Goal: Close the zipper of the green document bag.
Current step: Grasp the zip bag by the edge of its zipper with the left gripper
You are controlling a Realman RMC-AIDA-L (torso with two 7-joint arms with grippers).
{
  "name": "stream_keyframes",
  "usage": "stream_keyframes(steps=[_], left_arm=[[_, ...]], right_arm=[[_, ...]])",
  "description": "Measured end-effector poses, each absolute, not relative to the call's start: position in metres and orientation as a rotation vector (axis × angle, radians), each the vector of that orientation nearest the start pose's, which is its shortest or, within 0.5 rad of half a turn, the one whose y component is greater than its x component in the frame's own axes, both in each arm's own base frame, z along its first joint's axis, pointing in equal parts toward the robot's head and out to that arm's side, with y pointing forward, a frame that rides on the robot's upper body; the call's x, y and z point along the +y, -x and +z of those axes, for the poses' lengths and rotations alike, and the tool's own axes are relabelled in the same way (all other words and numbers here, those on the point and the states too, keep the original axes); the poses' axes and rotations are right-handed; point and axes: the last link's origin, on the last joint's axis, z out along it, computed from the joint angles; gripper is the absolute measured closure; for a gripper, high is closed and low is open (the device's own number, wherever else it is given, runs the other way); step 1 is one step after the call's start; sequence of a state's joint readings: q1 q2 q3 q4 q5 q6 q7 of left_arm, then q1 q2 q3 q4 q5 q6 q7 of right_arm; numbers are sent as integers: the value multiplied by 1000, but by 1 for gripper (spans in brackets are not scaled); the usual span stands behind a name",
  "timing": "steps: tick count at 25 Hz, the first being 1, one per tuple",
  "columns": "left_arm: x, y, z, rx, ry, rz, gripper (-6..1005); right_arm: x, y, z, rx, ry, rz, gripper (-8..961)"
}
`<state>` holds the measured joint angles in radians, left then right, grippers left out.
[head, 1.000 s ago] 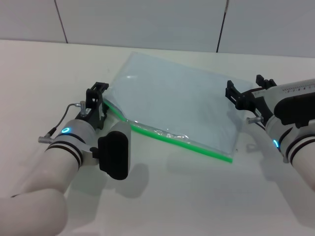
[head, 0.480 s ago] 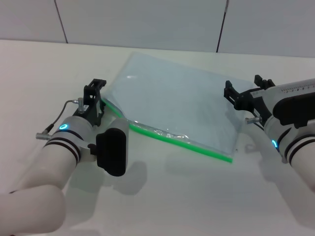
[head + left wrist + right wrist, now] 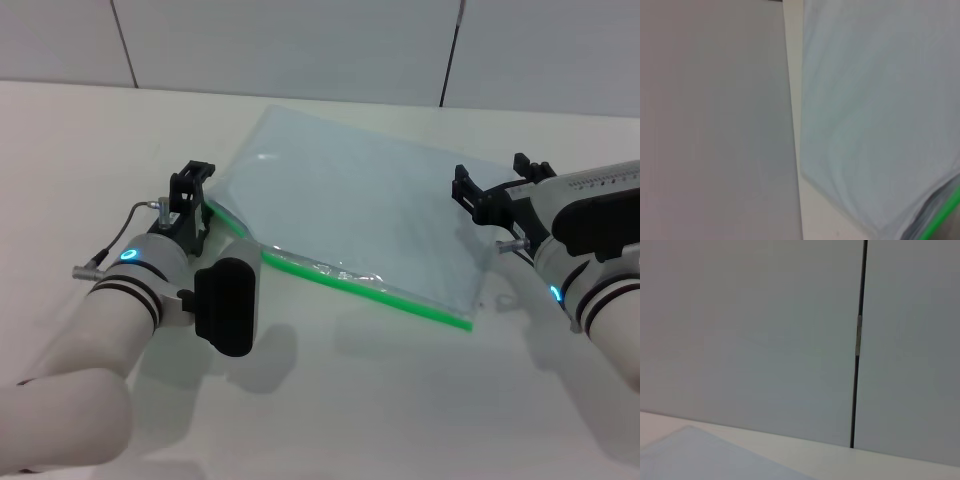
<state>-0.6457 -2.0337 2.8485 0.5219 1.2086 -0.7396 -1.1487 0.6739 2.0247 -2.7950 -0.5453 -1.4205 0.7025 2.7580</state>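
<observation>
White table (image 3: 420,400), grey panelled wall (image 3: 300,45)

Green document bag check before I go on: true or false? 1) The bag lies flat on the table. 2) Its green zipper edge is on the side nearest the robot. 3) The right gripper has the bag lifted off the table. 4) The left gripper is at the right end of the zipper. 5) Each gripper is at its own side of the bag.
1) True: the green document bag lies flat on the table.
2) True: the zipper runs along the near edge.
3) False: the right gripper is beside the bag's right edge; the bag is not lifted.
4) False: the left gripper is at the zipper's left end.
5) True.
</observation>
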Motion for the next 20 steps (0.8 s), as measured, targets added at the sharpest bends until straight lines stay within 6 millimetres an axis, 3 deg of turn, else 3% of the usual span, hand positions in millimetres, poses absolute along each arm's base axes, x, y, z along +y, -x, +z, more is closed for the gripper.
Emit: stream_keyframes(steps=[20], left_arm=[[371, 273, -95, 709, 1850, 677, 471]], right_arm=[[380, -248, -97, 687, 1862, 438, 212]])
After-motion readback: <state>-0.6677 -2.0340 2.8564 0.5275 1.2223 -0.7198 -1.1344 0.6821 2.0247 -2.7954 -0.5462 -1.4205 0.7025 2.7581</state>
